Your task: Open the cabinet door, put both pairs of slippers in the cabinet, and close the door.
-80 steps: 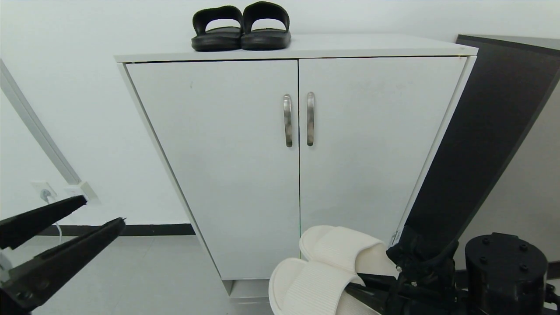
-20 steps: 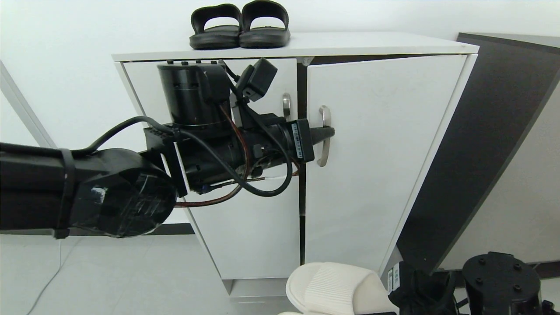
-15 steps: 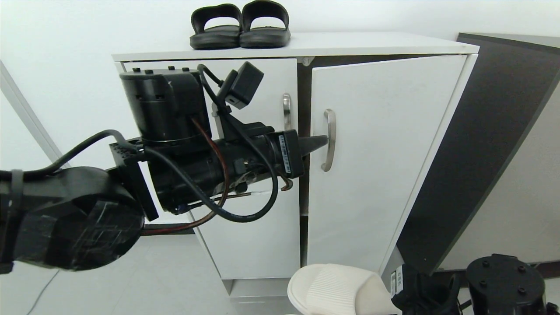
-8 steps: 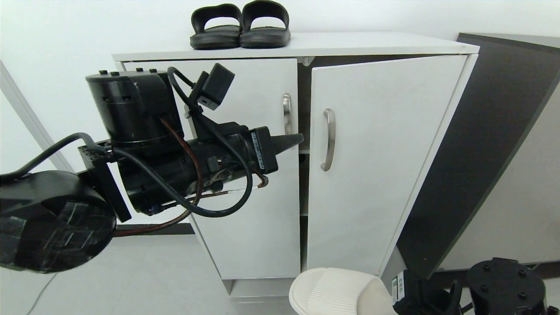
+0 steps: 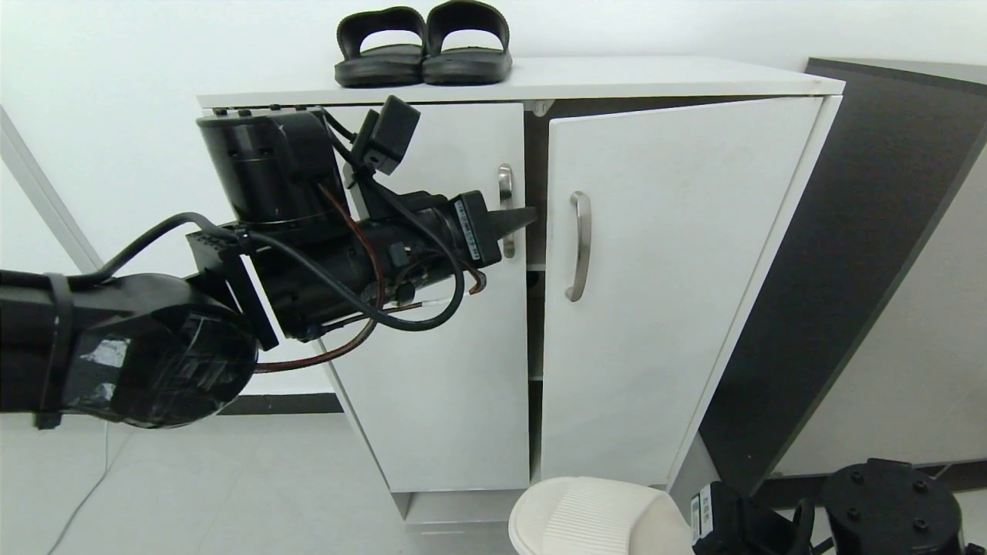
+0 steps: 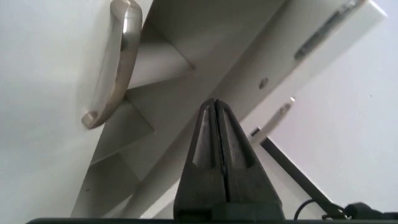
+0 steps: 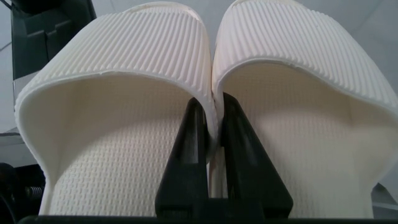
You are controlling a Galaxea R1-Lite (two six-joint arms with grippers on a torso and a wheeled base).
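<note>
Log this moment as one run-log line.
right door ajar | left gripper shut, tip at the door gap | right gripper shut on white slippers | black slippers on cabinet top

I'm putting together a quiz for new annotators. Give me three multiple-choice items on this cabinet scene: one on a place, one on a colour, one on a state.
1. Where are the black slippers?
A. On top of the cabinet
B. On the floor
C. Inside the cabinet

2. What colour are the slippers held by the right hand?
A. Black
B. White
C. Red

3. How is the cabinet's right door?
A. Fully shut
B. Ajar
C. Removed

Answers:
1 A: they rest side by side on the cabinet's top.
2 B: the right wrist view shows ribbed white straps pinched in the hand.
3 B: a dark gap shows along its free edge and top.
</note>
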